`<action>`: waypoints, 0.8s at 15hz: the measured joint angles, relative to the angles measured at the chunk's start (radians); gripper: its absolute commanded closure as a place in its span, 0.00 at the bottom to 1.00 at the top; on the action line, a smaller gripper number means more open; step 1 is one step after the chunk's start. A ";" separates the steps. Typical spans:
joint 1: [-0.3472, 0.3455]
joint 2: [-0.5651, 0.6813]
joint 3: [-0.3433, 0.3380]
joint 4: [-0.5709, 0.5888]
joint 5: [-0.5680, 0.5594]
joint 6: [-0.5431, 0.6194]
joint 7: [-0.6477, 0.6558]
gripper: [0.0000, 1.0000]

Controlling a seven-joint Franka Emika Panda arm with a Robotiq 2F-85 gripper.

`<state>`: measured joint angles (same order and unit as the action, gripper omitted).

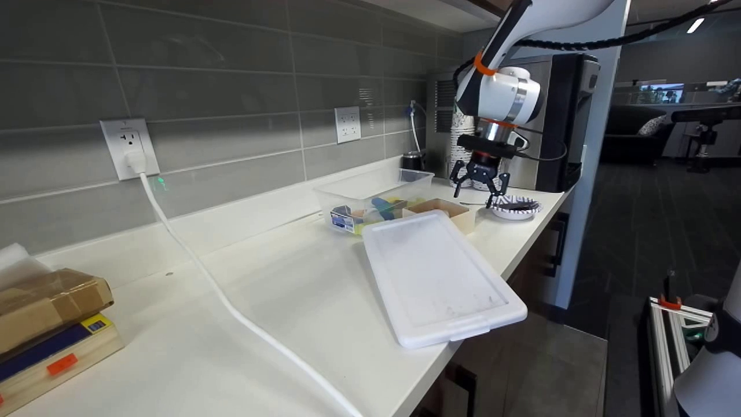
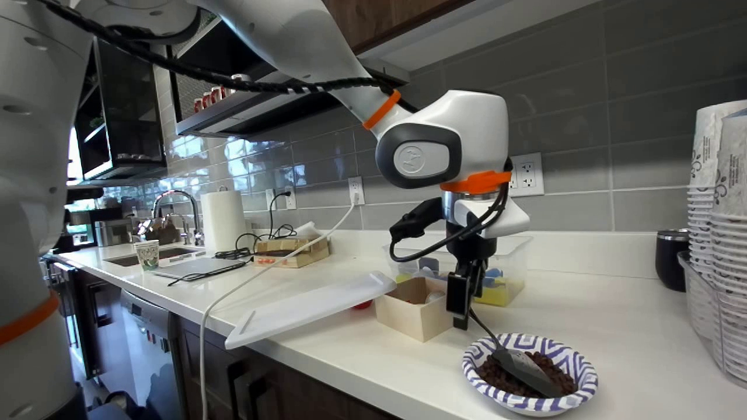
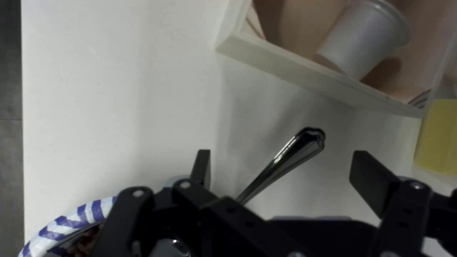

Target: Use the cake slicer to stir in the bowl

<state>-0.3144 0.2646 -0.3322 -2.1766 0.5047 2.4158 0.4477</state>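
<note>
The bowl (image 2: 585, 382) is round with a blue-and-white patterned rim and holds small brown pieces. It also shows in an exterior view (image 1: 514, 216) and at the lower left of the wrist view (image 3: 76, 217). The cake slicer (image 2: 528, 373) rests with its dark blade in the bowl and its handle sloping up over the rim. Its shiny handle (image 3: 285, 160) shows in the wrist view. My gripper (image 3: 282, 155) is open, also seen above the counter in an exterior view (image 1: 473, 198). The handle's end lies between the spread fingers, touching neither pad. The left finger hides the lower handle.
A small wooden box (image 2: 408, 315) with a cup inside stands beside the gripper. Behind it is a clear bin (image 1: 330, 202). A white lid (image 1: 440, 272) leans near the counter's front edge. Stacked paper cups (image 2: 729, 251) and a black tumbler (image 2: 671, 262) stand beyond the bowl.
</note>
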 measured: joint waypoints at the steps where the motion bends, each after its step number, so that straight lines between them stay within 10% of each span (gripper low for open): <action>1: 0.000 0.007 0.002 0.002 0.005 0.002 0.000 0.00; 5: -0.001 0.021 0.008 0.005 0.018 0.016 0.000 0.00; 6: -0.003 0.022 0.009 0.005 0.018 0.017 0.000 0.25; 12: -0.017 0.029 0.011 0.005 0.020 0.017 0.000 0.67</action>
<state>-0.3311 0.2934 -0.3210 -2.1712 0.5250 2.4327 0.4477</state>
